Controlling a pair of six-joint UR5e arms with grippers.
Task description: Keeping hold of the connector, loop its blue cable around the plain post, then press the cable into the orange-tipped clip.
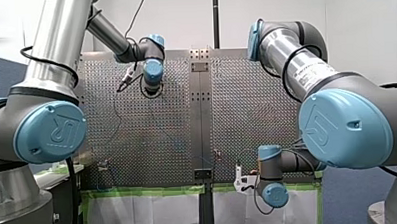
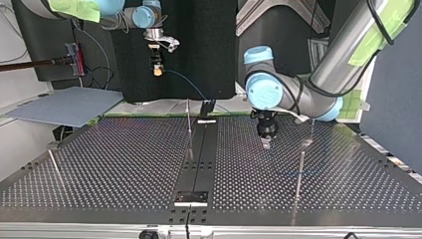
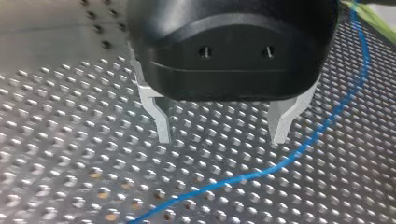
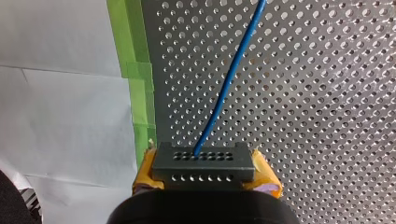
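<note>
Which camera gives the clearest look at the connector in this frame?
The right wrist view: the connector sits close up, clamped in my right gripper, blue cable leaving it. The top view shows it tiny in that gripper. In the front view it is too small to tell; the left wrist view shows only cable.

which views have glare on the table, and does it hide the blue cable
left wrist view: holes glint, but the blue cable stands out; right wrist view: even light, cable plain; front view: the table shines in patches and the cable hardly shows; top view: a post mirrors in the table.
</note>
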